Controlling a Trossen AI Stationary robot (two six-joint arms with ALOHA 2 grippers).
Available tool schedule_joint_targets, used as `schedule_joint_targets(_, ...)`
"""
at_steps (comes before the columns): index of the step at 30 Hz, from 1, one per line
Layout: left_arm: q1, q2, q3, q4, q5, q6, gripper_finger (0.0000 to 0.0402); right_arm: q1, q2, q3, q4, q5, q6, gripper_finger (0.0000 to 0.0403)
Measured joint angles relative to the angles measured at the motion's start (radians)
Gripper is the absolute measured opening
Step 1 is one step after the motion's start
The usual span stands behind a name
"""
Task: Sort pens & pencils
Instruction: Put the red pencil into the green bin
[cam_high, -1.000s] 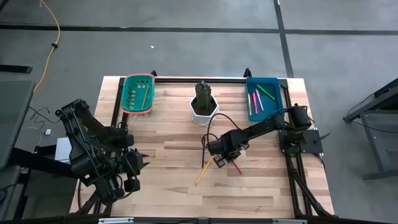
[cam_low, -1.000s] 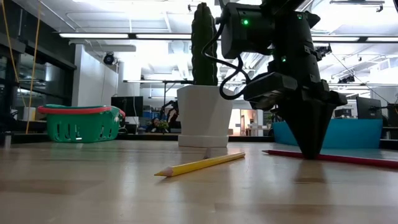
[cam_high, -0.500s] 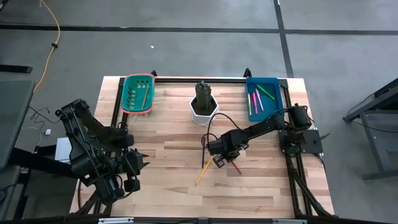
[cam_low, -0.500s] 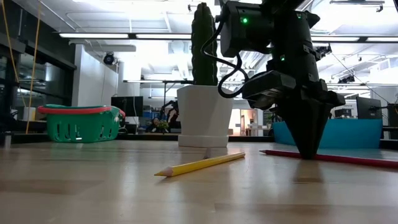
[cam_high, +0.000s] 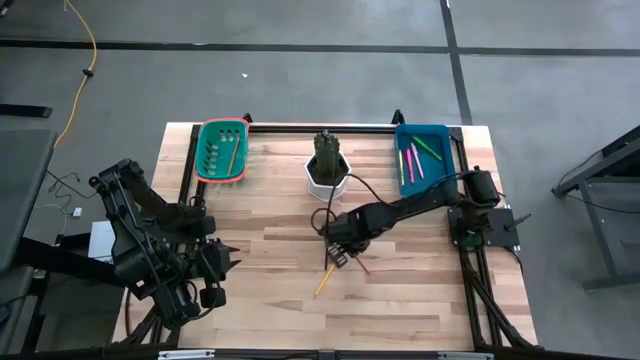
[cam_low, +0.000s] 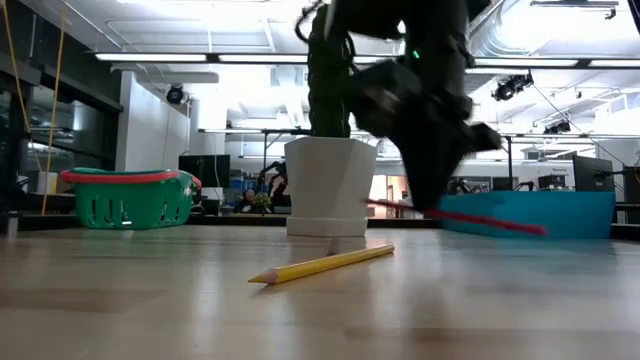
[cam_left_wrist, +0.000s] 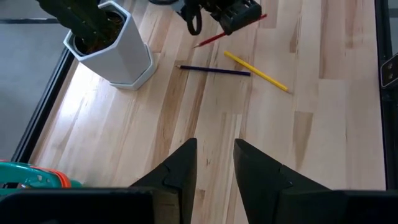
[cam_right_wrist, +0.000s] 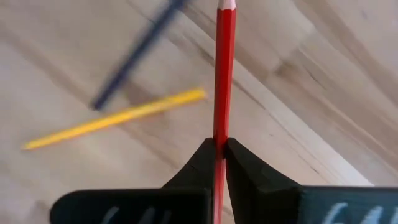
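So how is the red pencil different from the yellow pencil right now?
The red pencil is pinched in the right gripper and lifted off the table; the yellow pencil lies flat on the wood with nothing touching it. One is red, the other yellow. Both are thin, straight sticks with sharpened tips. The left gripper waits open, off to the side.

No text, label, brand or number can be read anywhere.

Bare table (cam_high: 270, 290) toward the near edge; white cactus pot (cam_high: 327, 176) mid-table, trays at far corners.
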Motion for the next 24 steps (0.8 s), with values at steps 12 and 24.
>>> schedule_joint_targets(12, 0.000, -0.034, 0.000, 0.005, -0.083, -0.012, 0.0095, 0.000, -0.001, 0.269, -0.010, 0.094, -0.109, 0.0007)
schedule_joint_targets(24, -0.017, -0.164, 0.000, 0.026, -0.223, -0.019, 0.0095, 0.002, -0.001, 0.496, -0.008, 0.183, -0.224, 0.0007)
